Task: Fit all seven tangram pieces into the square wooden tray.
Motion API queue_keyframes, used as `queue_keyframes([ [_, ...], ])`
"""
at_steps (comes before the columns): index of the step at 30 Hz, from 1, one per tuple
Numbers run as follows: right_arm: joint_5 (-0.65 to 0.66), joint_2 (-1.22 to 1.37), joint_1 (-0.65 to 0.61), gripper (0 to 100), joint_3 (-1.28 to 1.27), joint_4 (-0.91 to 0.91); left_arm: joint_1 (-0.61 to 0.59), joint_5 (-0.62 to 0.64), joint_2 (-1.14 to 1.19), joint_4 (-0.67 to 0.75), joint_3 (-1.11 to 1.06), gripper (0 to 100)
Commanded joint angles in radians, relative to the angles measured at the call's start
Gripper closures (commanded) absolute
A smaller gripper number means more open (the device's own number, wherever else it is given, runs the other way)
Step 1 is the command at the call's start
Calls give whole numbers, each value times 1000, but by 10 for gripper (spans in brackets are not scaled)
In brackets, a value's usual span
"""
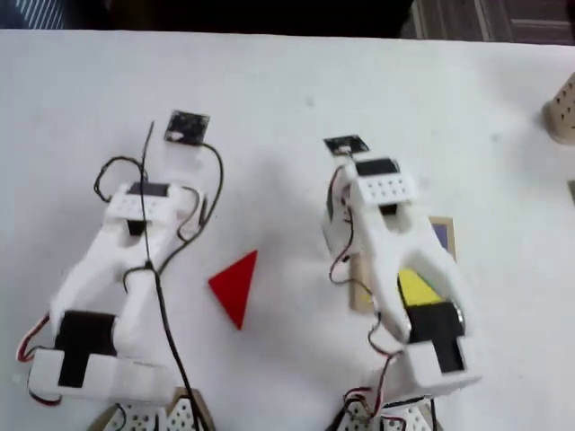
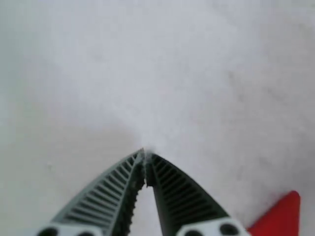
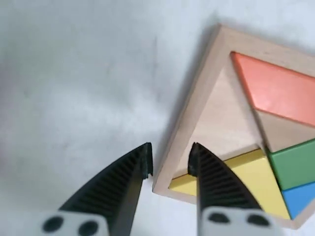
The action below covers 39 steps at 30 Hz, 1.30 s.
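Observation:
A red triangle (image 1: pixel 235 285) lies flat on the white table between the two arms; its corner (image 2: pixel 281 219) shows beside my left gripper (image 2: pixel 144 156). That gripper is shut with nothing in it, low over bare table. The square wooden tray (image 3: pixel 193 101) lies under my right arm, with its rim (image 1: pixel 442 235) showing past the arm. It holds an orange piece (image 3: pixel 275 88), a yellow piece (image 3: pixel 256 177), a green piece (image 3: pixel 295 164) and a blue piece (image 3: pixel 300 196), beside bare wood. My right gripper (image 3: pixel 171 158) is open and straddles the tray's rim near the yellow piece.
A wooden pegged object (image 1: pixel 561 112) stands at the table's right edge. Black cables (image 1: pixel 162 269) hang along the left arm. White tabletop stretches beyond both grippers up to the far edge, where the dark floor starts.

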State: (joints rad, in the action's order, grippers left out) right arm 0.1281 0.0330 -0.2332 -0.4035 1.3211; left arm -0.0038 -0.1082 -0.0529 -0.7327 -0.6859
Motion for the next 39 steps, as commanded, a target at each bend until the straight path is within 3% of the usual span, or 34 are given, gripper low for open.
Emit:
queue_keyframes([
  [1, 12, -196, 2, 885, -184, -142, 77, -5, -105, -54, -43, 976],
  [4, 12, -255, 33, 885, -272, -211, 151, -2, -173, -144, -117, 976],
  [8, 15, -252, 47, 885, -285, -229, 197, 32, -265, -166, -210, 952],
  [14, 20, -211, 36, 885, -284, -257, 206, 230, -369, -161, -282, 718],
  [17, 31, -208, 36, 886, -284, -257, 206, 295, -412, -175, -302, 660],
  [21, 52, -208, 38, 886, -284, -259, 239, 334, -444, -204, -354, 657],
  [31, 54, -206, 36, 886, -285, -271, 239, 334, -441, -124, -423, 657],
  [36, 49, -206, 35, 886, -285, -271, 194, 334, -371, -133, -370, 657],
  [39, 48, -206, 35, 886, -285, -272, 191, 325, -240, -209, -261, 657],
])
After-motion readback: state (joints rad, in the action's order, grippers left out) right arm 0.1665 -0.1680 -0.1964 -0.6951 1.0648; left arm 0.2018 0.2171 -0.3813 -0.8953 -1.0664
